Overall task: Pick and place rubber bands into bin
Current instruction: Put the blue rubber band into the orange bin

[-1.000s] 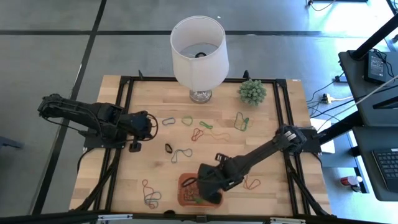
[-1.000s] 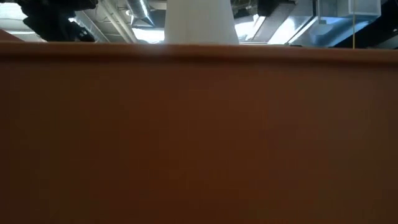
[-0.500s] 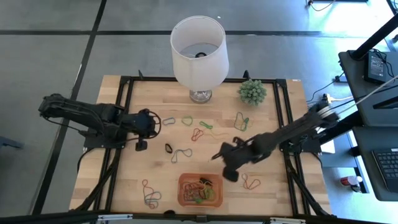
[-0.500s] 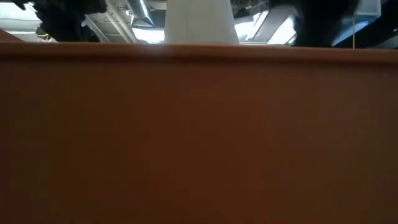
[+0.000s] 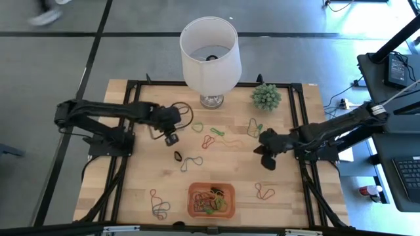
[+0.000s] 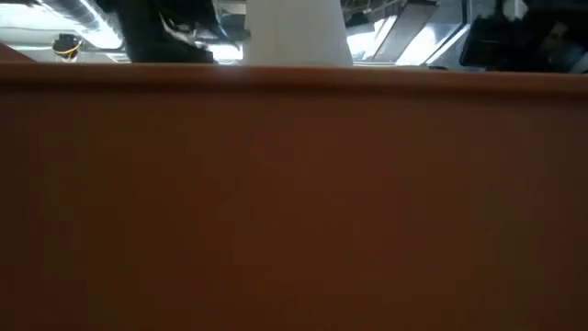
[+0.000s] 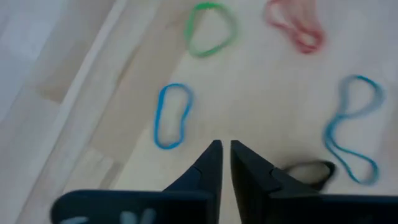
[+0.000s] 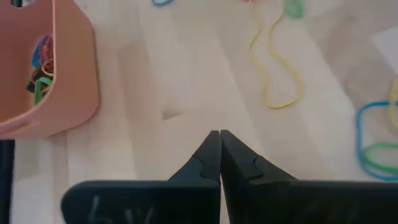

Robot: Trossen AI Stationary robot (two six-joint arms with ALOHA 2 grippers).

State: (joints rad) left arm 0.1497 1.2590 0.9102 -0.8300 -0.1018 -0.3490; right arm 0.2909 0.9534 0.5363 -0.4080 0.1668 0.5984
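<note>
The orange bin (image 5: 211,199) sits near the table's near edge with several rubber bands inside; its wall (image 6: 294,202) fills the low view. Loose bands lie across the table's middle: blue (image 5: 178,126), green (image 5: 197,126), red (image 5: 209,140), black (image 5: 178,156) and a yellow-green tangle (image 5: 254,128). My left gripper (image 5: 172,139) hovers by the blue band (image 7: 171,116) and black band (image 7: 308,171), fingers a narrow gap apart. My right gripper (image 5: 268,160) is shut and empty over bare wood, between the bin (image 8: 50,68) and a yellow band (image 8: 277,68).
A white lampshade (image 5: 210,46) and a small green plant (image 5: 266,97) stand at the far edge. More bands lie near the near edge: a red-orange one (image 5: 264,191) right of the bin and a cluster (image 5: 159,204) left of it. Black frame rails run along the table's sides.
My right gripper has left the bin and travelled toward the table's right and far side, with nothing in its fingers. My left arm has swung toward the table's right, from the left rail to the loose bands in the middle.
</note>
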